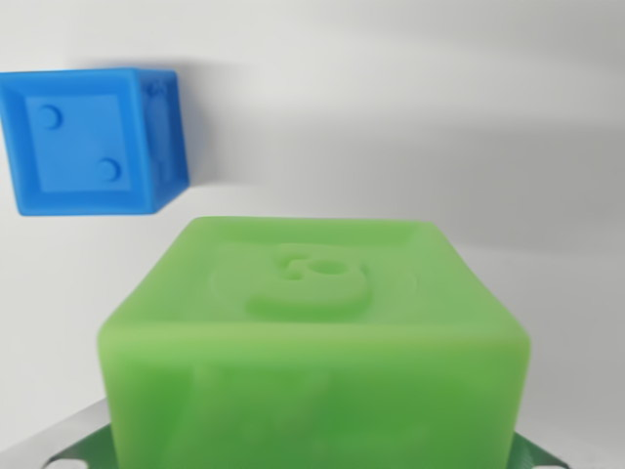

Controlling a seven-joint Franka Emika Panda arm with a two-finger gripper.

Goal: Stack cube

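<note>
Filling the lower half of the wrist view, the green cube sits close beneath the camera, a raised figure on its top. The blue cube lies apart at upper left on the white worktop. The claw is closed on the green cube.

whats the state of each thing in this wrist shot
green cube: upright, raised figure on its top face, fills the lower middle close to the camera, apart from the blue one
blue cube: resting on the white surface at the wrist view's upper left, two-dot face toward the camera, nothing on top of it
gripper: fingers visible at the bottom corners, closed on the green cube
</note>
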